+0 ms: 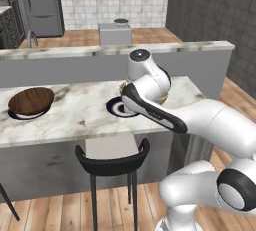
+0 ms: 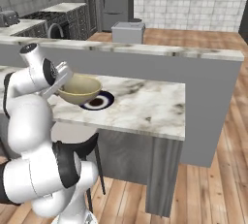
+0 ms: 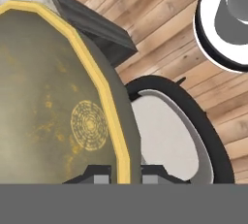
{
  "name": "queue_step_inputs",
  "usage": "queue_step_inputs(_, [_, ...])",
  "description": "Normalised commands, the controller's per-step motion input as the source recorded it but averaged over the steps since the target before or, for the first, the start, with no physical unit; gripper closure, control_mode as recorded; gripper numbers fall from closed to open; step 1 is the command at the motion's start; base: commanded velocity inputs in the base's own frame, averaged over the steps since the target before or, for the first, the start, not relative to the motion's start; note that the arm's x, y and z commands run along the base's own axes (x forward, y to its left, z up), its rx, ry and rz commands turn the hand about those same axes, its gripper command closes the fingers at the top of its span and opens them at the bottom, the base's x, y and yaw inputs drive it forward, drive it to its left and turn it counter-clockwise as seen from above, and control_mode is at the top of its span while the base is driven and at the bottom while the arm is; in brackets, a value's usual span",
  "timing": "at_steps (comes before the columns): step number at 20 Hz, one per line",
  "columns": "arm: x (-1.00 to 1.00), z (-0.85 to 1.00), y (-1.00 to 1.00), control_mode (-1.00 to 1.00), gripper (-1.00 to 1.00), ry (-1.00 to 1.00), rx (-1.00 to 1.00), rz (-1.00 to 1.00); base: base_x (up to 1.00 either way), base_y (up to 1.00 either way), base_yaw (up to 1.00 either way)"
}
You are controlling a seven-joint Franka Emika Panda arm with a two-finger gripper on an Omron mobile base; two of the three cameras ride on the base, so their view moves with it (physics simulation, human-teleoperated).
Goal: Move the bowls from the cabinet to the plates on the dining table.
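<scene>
On the dining table (image 1: 80, 120), the dark brown wooden bowl (image 1: 31, 100) rests on a navy-rimmed plate (image 1: 15, 116) at the left. A second plate (image 2: 100, 102) lies near the middle of the top. The tan bowl (image 2: 80, 89) hangs upright over that plate's left part, and I cannot tell whether they touch. My gripper (image 3: 122, 173) is shut on the tan bowl's yellow rim (image 3: 104, 85), which passes between the two fingertips. In the left base view my hand (image 1: 145, 75) covers most of this bowl. The cabinet is out of view.
A black stool (image 1: 112, 160) stands tucked under the table's near edge, right below the held bowl. The raised back ledge (image 1: 115, 50) runs behind the top. The table ends at its right edge (image 2: 180, 116). A grey box (image 2: 128, 32) stands on the wooden floor beyond.
</scene>
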Motion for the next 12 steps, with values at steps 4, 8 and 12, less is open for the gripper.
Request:
queue_step_inputs(4, [0.02, -0.29, 0.00, -1.00, 1.00, 0.00, -0.26, 0.00, 0.00, 0.00, 0.00])
queue_step_inputs(8, [0.02, -0.31, 0.00, -1.00, 1.00, -0.01, -0.32, 0.00, 0.00, 0.00, 0.00])
queue_step_inputs(12, [0.06, -0.19, 0.00, -1.00, 1.00, -0.02, -0.29, 0.00, 0.00, 0.00, 0.00])
